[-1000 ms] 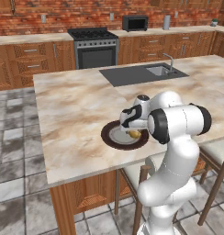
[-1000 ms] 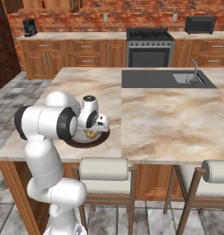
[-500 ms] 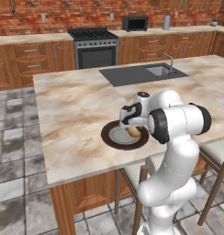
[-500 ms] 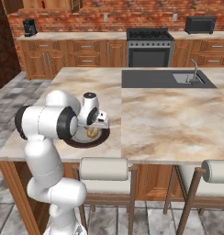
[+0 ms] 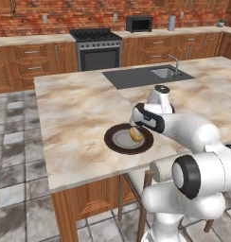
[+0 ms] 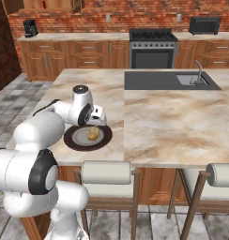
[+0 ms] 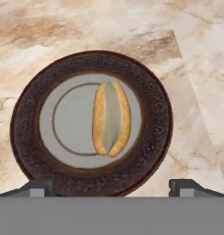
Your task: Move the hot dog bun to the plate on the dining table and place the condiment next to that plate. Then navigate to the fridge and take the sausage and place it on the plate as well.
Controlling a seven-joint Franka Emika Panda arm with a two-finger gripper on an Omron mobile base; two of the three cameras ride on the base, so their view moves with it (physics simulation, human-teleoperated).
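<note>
The hot dog bun (image 7: 111, 118), golden-tan with a paler split, lies free on the grey centre of the dark brown plate (image 7: 26, 133). That plate (image 5: 112, 142) (image 6: 72, 140) rests near the front edge of the marbled dining table (image 5: 79, 108) (image 6: 168, 112). My gripper (image 5: 134, 126) (image 6: 94, 125) (image 7: 111, 188) hangs just above the bun (image 5: 135, 135) (image 6: 92, 134), open, its fingertips (image 7: 40, 187) spread wide with nothing between them. The condiment, the fridge and the sausage are out of view.
A dark inset sink (image 5: 146, 75) (image 6: 170, 80) with a faucet (image 6: 199, 72) lies at the table's far side. Stools (image 6: 106, 172) (image 6: 222, 176) stand against the near edge. A stove (image 5: 98, 47) and microwave (image 5: 138, 23) line the brick wall counter.
The jaws have spread wide and let go of the bun, which now lies on the plate. The hand has risen slightly.
</note>
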